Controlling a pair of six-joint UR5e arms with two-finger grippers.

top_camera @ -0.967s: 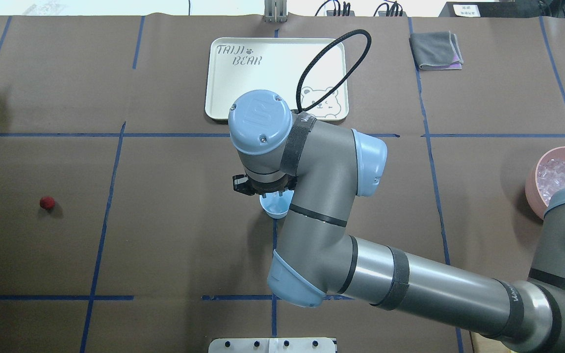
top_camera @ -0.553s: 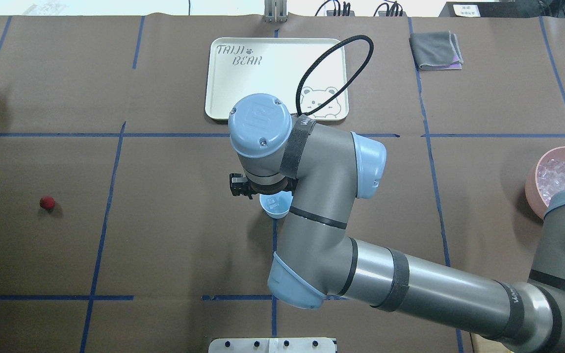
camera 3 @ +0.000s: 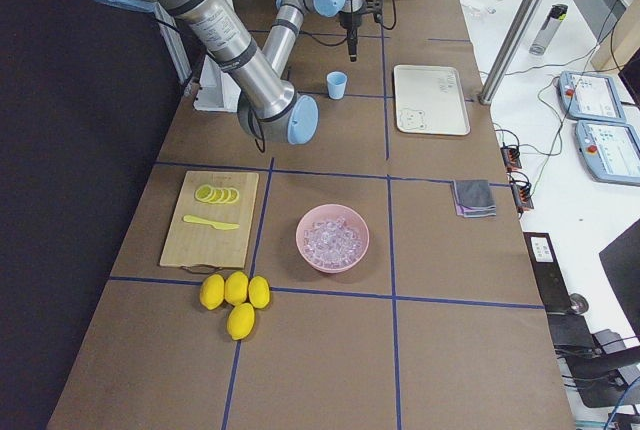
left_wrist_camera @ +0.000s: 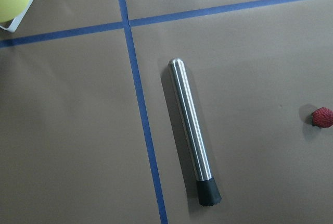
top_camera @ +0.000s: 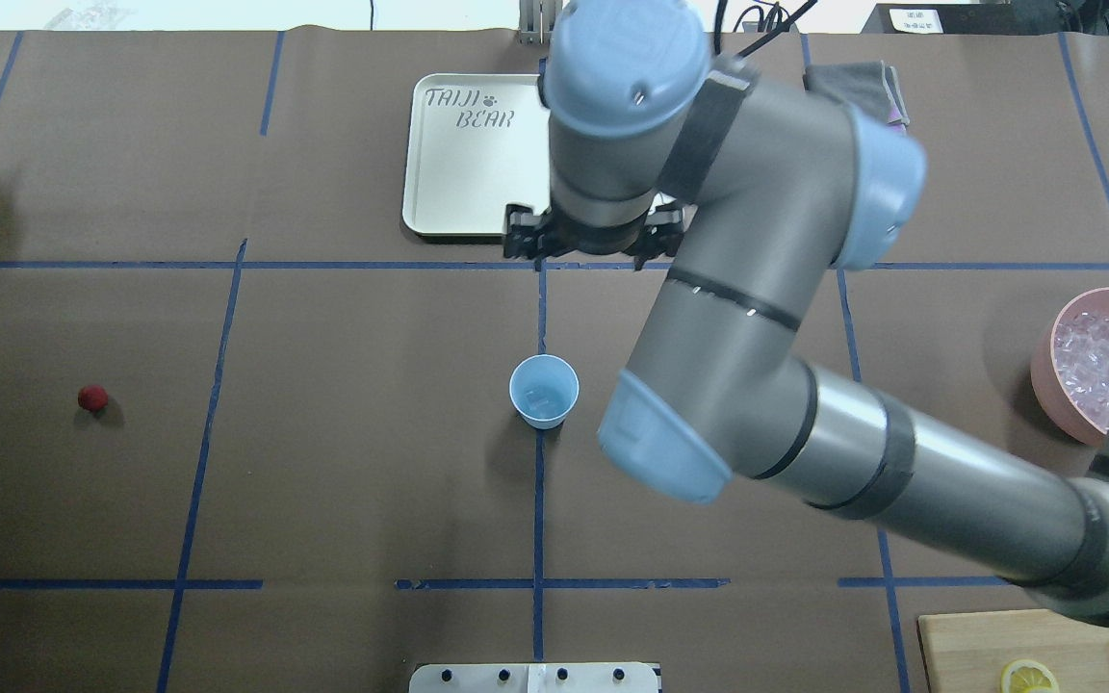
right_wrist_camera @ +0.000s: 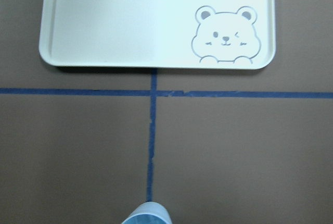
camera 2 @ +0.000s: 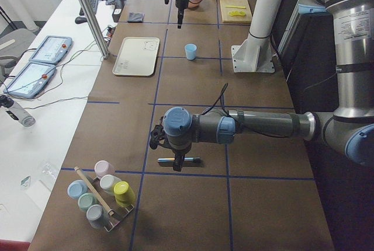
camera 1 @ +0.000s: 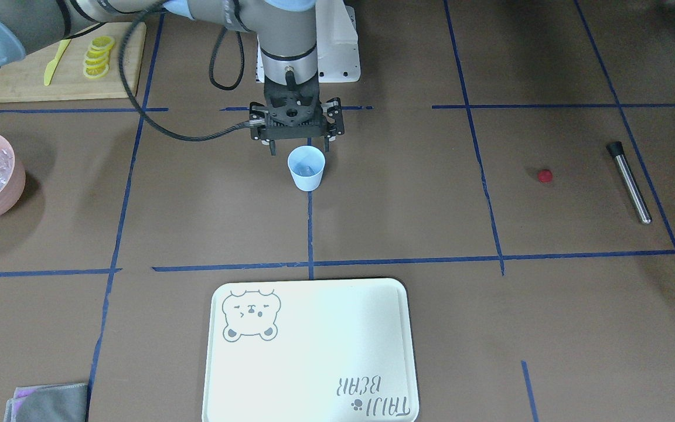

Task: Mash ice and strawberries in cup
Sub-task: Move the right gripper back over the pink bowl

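Observation:
The light blue cup (top_camera: 544,391) stands upright at the table's middle on a blue tape line, with a clear piece of ice (camera 1: 307,170) in it. More ice (top_camera: 1098,354) fills the pink bowl (top_camera: 1045,371) at the right. The strawberry (top_camera: 92,397) lies alone far left, near a steel rod (left_wrist_camera: 191,130). My right gripper (camera 1: 300,147) hangs open and empty, raised above the cup; only the cup's rim (right_wrist_camera: 147,214) shows at its wrist view's bottom edge. My left gripper (camera 2: 175,159) hovers over the rod, empty, and I cannot tell whether it is open.
A white bear tray (top_camera: 458,154) lies beyond the cup. A grey cloth (top_camera: 855,96) is at the far right. A cutting board (camera 1: 68,64) with lemon slices and a yellow knife, whole lemons (camera 3: 232,295) and a rack of pastel cups (camera 2: 102,195) sit at the table's ends.
My right arm has risen and swung toward the tray, uncovering the cup that its wrist hid before. The cup and the strawberry stayed where they were.

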